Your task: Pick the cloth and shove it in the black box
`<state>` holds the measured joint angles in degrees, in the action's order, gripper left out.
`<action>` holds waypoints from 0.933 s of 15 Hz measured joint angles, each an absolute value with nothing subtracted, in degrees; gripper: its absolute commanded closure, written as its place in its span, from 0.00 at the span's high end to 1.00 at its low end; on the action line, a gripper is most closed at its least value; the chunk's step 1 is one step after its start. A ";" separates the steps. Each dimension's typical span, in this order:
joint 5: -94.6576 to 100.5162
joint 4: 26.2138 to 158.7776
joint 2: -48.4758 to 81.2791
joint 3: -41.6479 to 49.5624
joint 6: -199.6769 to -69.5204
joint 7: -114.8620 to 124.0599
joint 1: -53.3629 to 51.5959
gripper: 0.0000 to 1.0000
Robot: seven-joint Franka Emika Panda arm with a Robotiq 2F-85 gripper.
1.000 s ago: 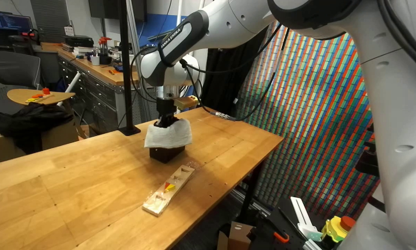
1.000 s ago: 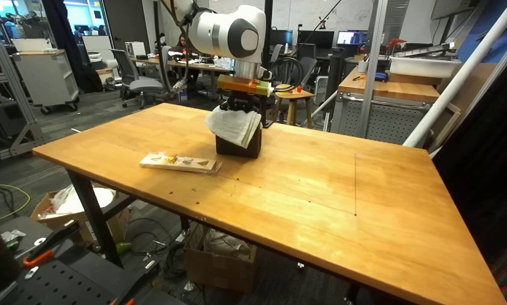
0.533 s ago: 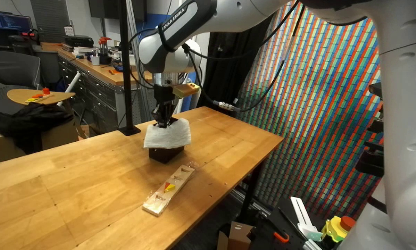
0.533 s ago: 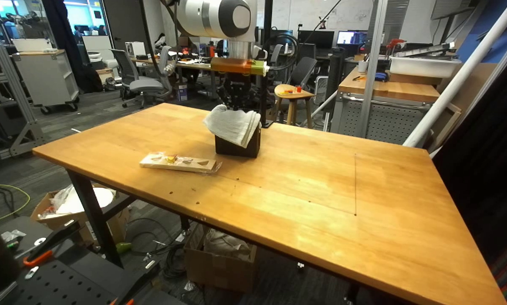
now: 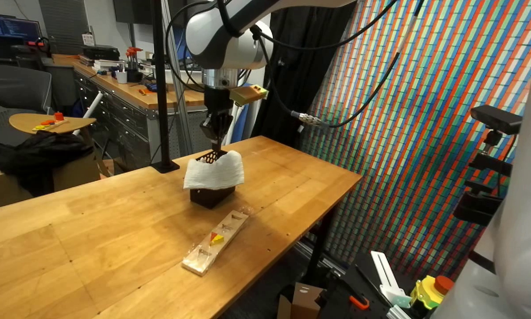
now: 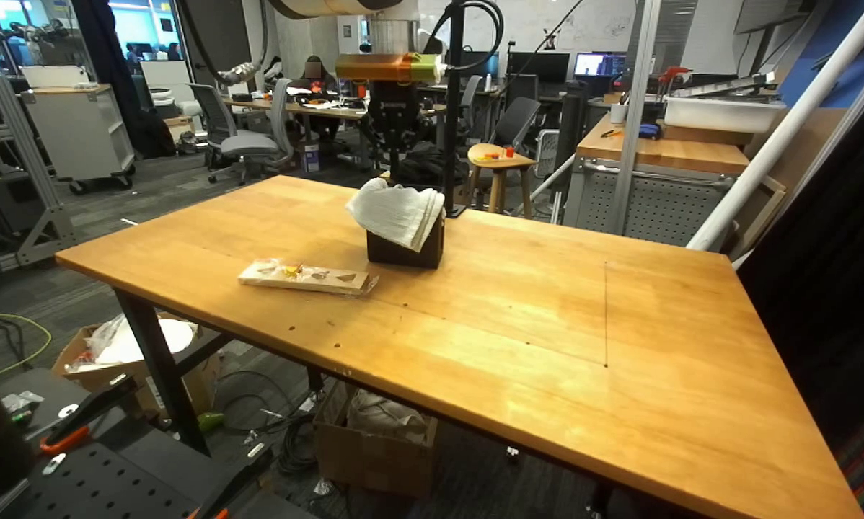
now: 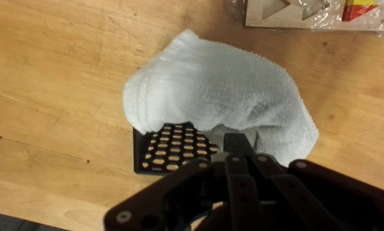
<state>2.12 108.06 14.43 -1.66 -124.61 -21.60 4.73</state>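
Note:
The cloth (image 5: 214, 175) is white and draped over one side of the black box (image 5: 210, 198), hanging down its outside. In an exterior view the cloth (image 6: 396, 215) covers the upper part of the box (image 6: 403, 257). In the wrist view part of the cloth (image 7: 237, 86) dips, shaded, into the box opening, while the honeycomb mesh of the box (image 7: 140, 150) shows beside it. My gripper (image 5: 216, 148) is shut with nothing seen between its fingertips. It is just above the box opening, apart from the cloth, also in an exterior view (image 6: 394, 173) and the wrist view (image 7: 238, 141).
A wooden puzzle board (image 5: 214, 243) in clear wrap, with red and yellow pieces, lies on the wooden table (image 5: 128, 239) near the box. A black post (image 5: 161, 88) stands at the table's edge close to the arm.
My gripper has risen out of the box, away from the cloth, and its fingers now show. The cloth and box have barely shifted and stay in place.

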 measured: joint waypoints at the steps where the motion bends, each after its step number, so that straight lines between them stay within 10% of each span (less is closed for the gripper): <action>1: 1.93 109.43 13.85 -1.30 -124.73 -21.35 4.91 0.00; 9: -1.88 117.87 11.66 0.73 -128.87 -20.18 6.73 0.01; 10: -2.54 118.65 11.61 0.84 -129.44 -20.18 6.99 0.26; 14: -5.35 121.45 11.61 1.04 -131.96 -20.21 7.94 0.47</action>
